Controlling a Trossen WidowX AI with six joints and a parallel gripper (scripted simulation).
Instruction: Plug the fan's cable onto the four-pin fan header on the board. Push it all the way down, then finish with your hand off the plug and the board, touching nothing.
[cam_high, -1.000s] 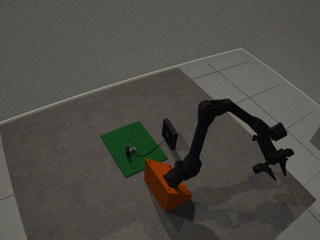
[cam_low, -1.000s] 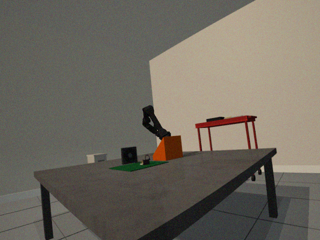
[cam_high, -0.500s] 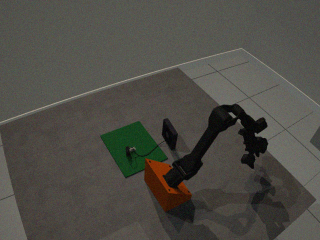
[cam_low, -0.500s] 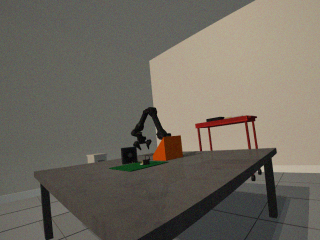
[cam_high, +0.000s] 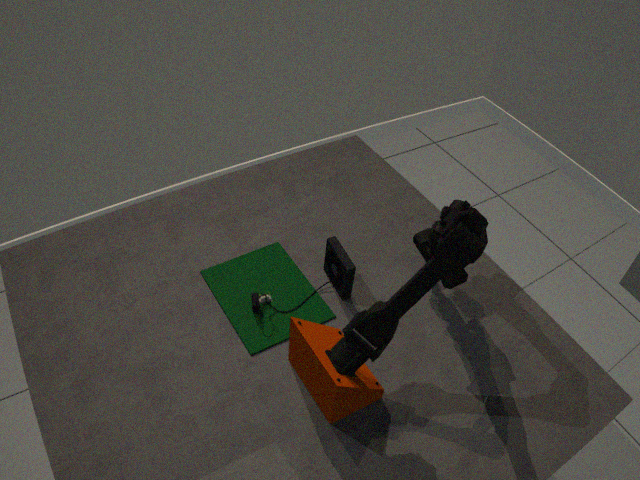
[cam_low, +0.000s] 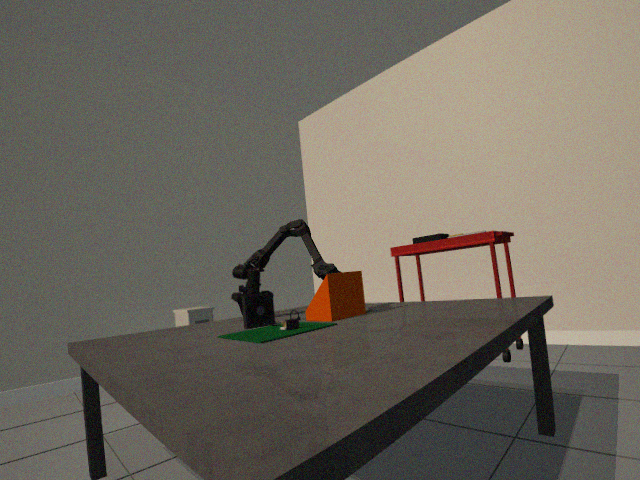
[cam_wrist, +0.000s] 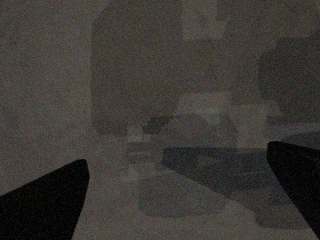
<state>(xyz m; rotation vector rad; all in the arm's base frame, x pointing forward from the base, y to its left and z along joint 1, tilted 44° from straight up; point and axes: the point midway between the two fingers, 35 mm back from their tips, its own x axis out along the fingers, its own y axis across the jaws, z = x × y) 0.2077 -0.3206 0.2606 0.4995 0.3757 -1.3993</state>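
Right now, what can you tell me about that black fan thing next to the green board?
The fan is a small, flat, square black block with a round opening in its face. It stands upright on its edge on the grey table, just off one side of the green board, not on it. A thin black cable runs from its bottom onto the board and ends at a small plug there. Nothing else touches the fan; the arm's open fingers are away from it.

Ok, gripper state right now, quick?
Gripper: open wide, holding nothing, hanging above the table.
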